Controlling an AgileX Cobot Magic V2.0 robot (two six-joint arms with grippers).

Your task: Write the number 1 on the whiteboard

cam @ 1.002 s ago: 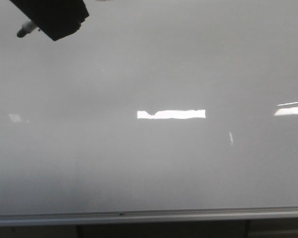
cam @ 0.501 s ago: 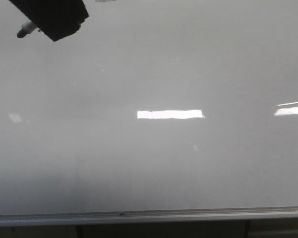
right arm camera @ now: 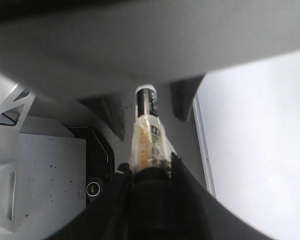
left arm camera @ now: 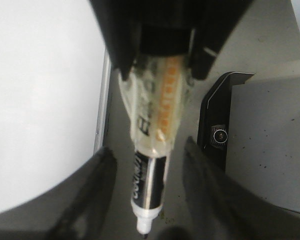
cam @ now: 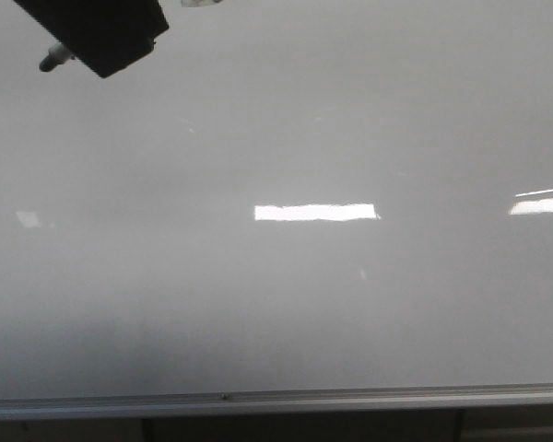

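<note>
The whiteboard [cam: 286, 304] fills the front view, glossy grey-white, with a silver rail [cam: 276, 401] along its bottom edge. No number 1 stroke shows on it. My right gripper [right arm camera: 150, 167] is shut on a tape-wrapped black marker [right arm camera: 146, 130]. In the left wrist view the marker [left arm camera: 149, 185] points tip first towards the camera, uncapped. My left gripper [left arm camera: 147, 145] is open, one dark finger on each side of the marker, not touching it. In the front view the marker tip [cam: 51, 61] sticks out of a black gripper body at the top left, off the board.
A black device with a round button [left arm camera: 220, 135] sits on a speckled grey surface [left arm camera: 270, 160] beside the board's edge. The device also shows in the right wrist view [right arm camera: 93, 189]. A white bracket [right arm camera: 10, 110] stands behind it. Bright light reflections [cam: 315, 213] lie across the board.
The gripper body and marker tip at the top left of the front view have shifted slightly to the right. A dark notch in the middle reflection is gone.
</note>
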